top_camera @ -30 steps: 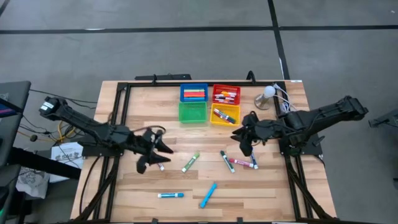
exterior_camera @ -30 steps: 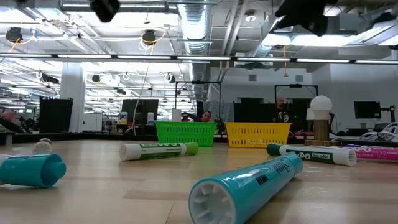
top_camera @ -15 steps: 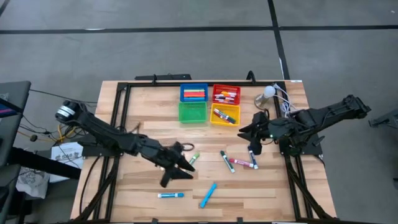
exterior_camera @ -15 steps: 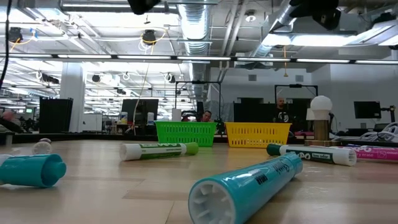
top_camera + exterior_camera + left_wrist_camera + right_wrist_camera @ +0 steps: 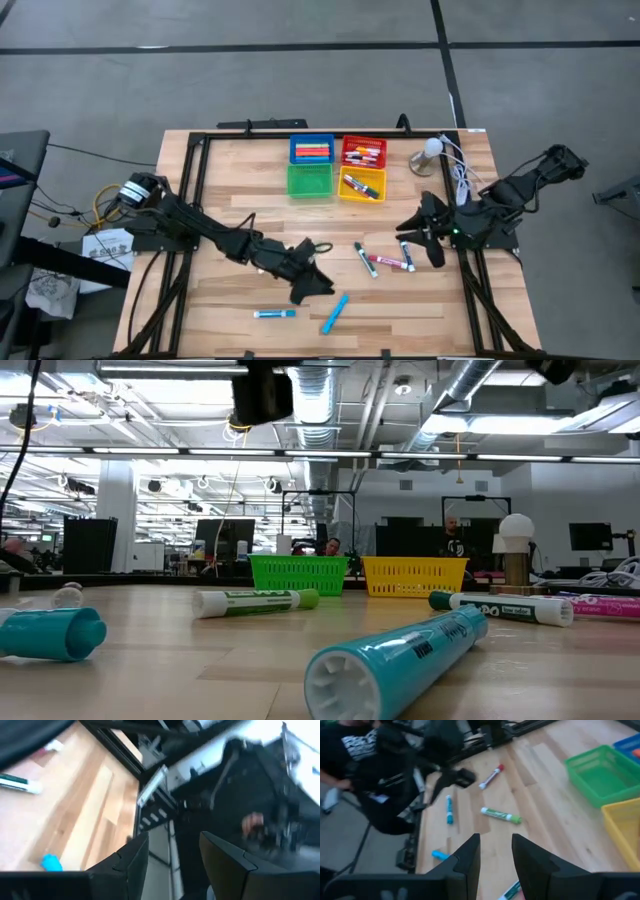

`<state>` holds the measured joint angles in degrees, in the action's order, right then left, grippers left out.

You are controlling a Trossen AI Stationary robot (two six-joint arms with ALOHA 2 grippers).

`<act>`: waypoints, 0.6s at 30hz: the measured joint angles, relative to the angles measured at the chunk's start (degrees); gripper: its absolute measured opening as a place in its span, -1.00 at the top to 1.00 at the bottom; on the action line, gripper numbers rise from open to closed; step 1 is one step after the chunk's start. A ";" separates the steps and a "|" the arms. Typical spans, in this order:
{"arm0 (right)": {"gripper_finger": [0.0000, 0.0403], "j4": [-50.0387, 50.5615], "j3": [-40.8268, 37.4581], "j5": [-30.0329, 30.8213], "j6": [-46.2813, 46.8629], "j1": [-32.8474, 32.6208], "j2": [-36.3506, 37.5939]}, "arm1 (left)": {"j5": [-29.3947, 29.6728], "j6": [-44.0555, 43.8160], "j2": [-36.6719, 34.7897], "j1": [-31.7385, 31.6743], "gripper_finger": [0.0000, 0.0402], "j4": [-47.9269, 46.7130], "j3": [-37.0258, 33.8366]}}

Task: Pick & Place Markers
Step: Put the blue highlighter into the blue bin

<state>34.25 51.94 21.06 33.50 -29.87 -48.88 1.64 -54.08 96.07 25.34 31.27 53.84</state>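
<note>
Several markers lie loose on the wooden table (image 5: 230,215): a teal one (image 5: 273,313), a blue one (image 5: 335,312), a dark green one (image 5: 365,258) and a pink one (image 5: 390,263). The right wrist view also shows a green marker (image 5: 501,815) and a red-capped one (image 5: 491,776). My left gripper (image 5: 320,285) hangs open above the table's middle, just far of the blue marker, nothing between its fingers (image 5: 135,862). My right gripper (image 5: 415,240) hovers open near the table's right side, far of the pink marker's end, fingers (image 5: 467,852) empty.
Four small bins stand at the far middle: blue (image 5: 312,150), red (image 5: 364,152), green (image 5: 310,181) and yellow (image 5: 362,185), three of them with markers inside. A white lamp (image 5: 430,150) with cables is at the far right. A black frame (image 5: 190,170) borders the table.
My left gripper has swept from the table's left part toward the right and the near edge, sinking a little and rolling, and now stands over the middle by the blue marker. My right gripper has drawn back toward the right edge. No marker has moved.
</note>
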 joint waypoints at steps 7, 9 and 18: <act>0.49 0.19 0.02 1.75 0.98 -4.28 0.26 | 4.36 -0.76 0.52 2.38 0.12 -7.61 7.38; 0.49 0.32 0.02 1.83 0.98 -4.94 0.22 | 6.41 -0.97 1.60 2.99 0.12 -14.65 11.91; 0.49 3.48 0.02 5.14 0.33 -7.58 0.22 | 7.84 -5.58 12.11 3.38 0.12 -31.94 28.74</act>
<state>37.73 51.96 26.20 33.83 -37.44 -48.66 9.48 -59.66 108.17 28.72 -0.67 82.58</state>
